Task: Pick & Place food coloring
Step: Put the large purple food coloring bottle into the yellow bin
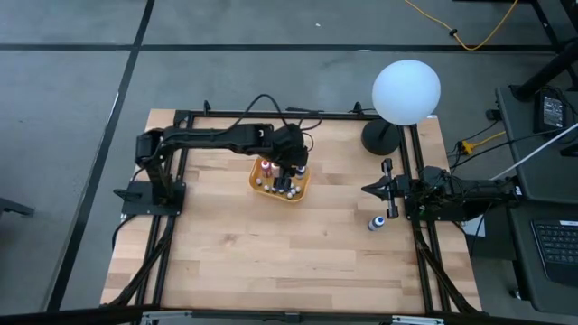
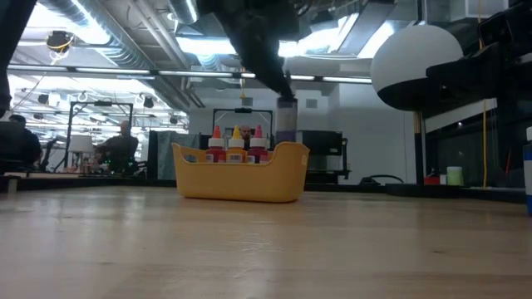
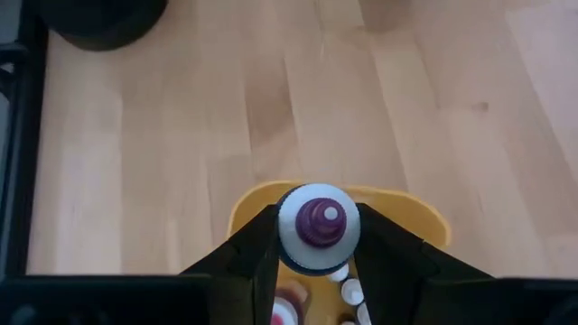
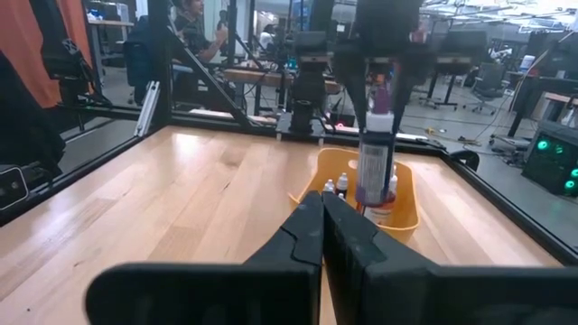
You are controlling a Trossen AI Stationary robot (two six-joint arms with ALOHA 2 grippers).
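The left gripper point(image 3: 314, 262) hangs over the far end of the orange tray point(image 1: 302, 192), its 2 dark, wedge-shaped fingers point(image 3: 246, 257) clamped on the sides of a purple-capped bottle point(image 3: 317, 227). From the left wrist view the bottle is a round white body with a ribbed purple cap and a pale nozzle tip at its centre. In the low view it hangs upright, its lower end at the tray's rim, a slim cylinder with a purple band.

The tray is smooth moulded plastic, oval with raised, curved ends, sitting on a worktop point(image 1: 271, 244) of pale butcher-block wood strips. Inside it stand more small dropper bottles point(image 2: 237, 145), red and orange bodies with red and yellow pointed tops, packed close together. One blue-capped bottle point(image 1: 377, 221) stands alone on the wood just beside the right gripper point(image 1: 377, 189), well apart from the tray.

The right gripper rests at the right edge of the worktop with its 2 fingers point(image 4: 321, 236) pressed flat together on nothing. Near it a matte white globe lamp point(image 1: 406, 90) sits on a round black base.

People point(image 2: 123, 143) sit at desks in the room beyond.
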